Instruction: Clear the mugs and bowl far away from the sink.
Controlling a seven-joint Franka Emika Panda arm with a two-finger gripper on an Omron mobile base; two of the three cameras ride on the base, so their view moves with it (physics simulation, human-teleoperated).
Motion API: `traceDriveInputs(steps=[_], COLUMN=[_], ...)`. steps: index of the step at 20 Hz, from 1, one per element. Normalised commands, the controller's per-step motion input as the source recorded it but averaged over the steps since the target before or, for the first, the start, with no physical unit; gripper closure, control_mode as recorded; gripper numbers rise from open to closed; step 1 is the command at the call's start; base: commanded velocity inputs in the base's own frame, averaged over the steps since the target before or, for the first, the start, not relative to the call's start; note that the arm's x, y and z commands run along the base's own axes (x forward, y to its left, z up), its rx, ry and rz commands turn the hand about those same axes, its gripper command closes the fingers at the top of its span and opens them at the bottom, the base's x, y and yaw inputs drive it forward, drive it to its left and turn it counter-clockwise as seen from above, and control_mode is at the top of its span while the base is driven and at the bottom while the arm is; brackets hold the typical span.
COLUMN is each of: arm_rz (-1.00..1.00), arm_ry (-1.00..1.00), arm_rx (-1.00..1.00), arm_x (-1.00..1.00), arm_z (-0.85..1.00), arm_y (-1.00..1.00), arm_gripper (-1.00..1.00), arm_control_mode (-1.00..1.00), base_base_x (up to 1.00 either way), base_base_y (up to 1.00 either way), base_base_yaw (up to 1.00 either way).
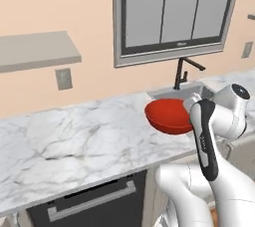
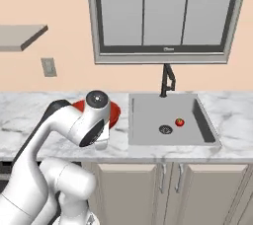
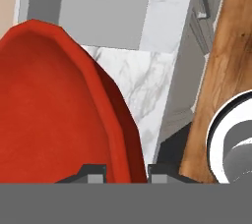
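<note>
At the front of the kitchen, a white marble table (image 1: 74, 141) runs from side to side, with a dark drawer (image 1: 92, 201) and grey cupboard doors (image 2: 163, 189) under it. The floor (image 3: 224, 85) below is brown wood. Behind the table is a peach wall with a big window (image 2: 165, 14), a grey shelf (image 1: 35, 52) and a small wall plate (image 1: 63, 78).

The grey sink (image 2: 168, 118) is set into the table under the window. In it lie a round drain (image 2: 165, 129) and a tiny red tomato (image 2: 179, 122). A black faucet (image 2: 168, 81) stands at its back edge.

The red bowl (image 1: 169, 115) is just beside the sink, on its left. It looks tilted and lifted off the table, but I cannot be sure. Nothing is in the bowl.

The white arm bends over the table, and its hand is at the near edge of the bowl. In the hand view, the fingers (image 3: 93, 173) sit on both sides of the bowl's rim, one inside and one outside. The gripper (image 3: 125, 174) looks closed on that rim.
</note>
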Motion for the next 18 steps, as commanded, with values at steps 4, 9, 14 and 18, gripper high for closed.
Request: traceDriveInputs(steps=[4,9,14,18], arm_rz=[0.00,0.00,0.00,0.00], arm_ry=[0.00,0.00,0.00,0.00], arm_rx=[0.00,0.00,0.00,0.00], arm_x=[0.00,0.00,0.00,0.00], arm_z=[0.00,0.00,0.00,0.00], arm_y=[0.00,0.00,0.00,0.00], arm_gripper=[1.00,1.00,1.00,1.00], arm_control_mode=[1.00,1.00,1.00,1.00], base_base_x=[0.00,0.00,0.00,0.04], base_base_y=[-0.94,-0.97,-1.00,-1.00], base_base_yaw=[-0.70,-0.69,-0.68,-0.69])
